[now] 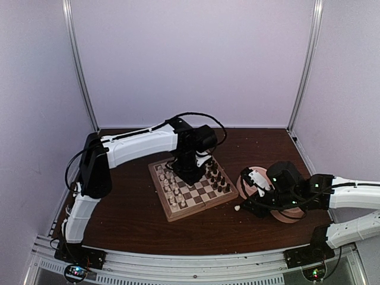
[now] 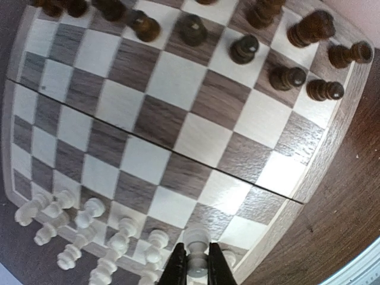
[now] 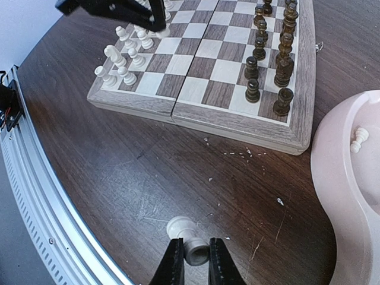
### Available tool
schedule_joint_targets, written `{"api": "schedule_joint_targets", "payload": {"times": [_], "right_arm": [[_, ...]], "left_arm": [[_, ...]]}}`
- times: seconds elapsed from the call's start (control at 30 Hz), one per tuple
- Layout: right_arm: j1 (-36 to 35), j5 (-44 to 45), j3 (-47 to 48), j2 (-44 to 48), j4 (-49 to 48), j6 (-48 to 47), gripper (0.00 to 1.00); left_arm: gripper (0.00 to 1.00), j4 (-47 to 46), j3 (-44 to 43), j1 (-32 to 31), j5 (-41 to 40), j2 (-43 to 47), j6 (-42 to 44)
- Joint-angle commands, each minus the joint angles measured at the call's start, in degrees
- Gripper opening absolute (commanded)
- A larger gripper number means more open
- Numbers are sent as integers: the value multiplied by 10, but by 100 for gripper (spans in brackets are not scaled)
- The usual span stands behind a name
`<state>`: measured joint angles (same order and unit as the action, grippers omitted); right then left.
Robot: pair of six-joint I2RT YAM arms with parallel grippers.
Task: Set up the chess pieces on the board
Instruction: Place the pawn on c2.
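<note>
Low over the dark worktop [image 3: 119, 166], just off the board's near right corner, the right pincer [image 3: 193, 244] is pressed onto a cream piece [image 3: 185, 233] lying sideways between its fingers. To the right, a pink double bowl [image 3: 344, 196] holds 1 small cream figurine [image 3: 357, 140]. Farther back sits the board [image 2: 178, 130], where the left pincer [image 2: 196, 248] pinches a round-topped cream pawn [image 2: 196, 237] among the cream ranks [image 2: 83, 219] on the left side. Dark pieces [image 2: 285, 77] line the right side.
</note>
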<state>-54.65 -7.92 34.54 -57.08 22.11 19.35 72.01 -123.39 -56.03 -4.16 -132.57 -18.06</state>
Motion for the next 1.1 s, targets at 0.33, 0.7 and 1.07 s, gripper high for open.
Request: {"api": "schedule_joint_targets", "payload": {"times": [0.33, 0.7, 1.07], "right_arm": [[-4, 17, 7, -5, -11, -5, 0], [-4, 20, 13, -16, -8, -19, 0], [-4, 18, 8, -15, -14, -17, 0]], "left_arm": [[3, -13, -23, 135, -23, 56, 52], [4, -15, -55, 167, -9, 7, 70], [4, -28, -51, 175, 1, -23, 73]]}}
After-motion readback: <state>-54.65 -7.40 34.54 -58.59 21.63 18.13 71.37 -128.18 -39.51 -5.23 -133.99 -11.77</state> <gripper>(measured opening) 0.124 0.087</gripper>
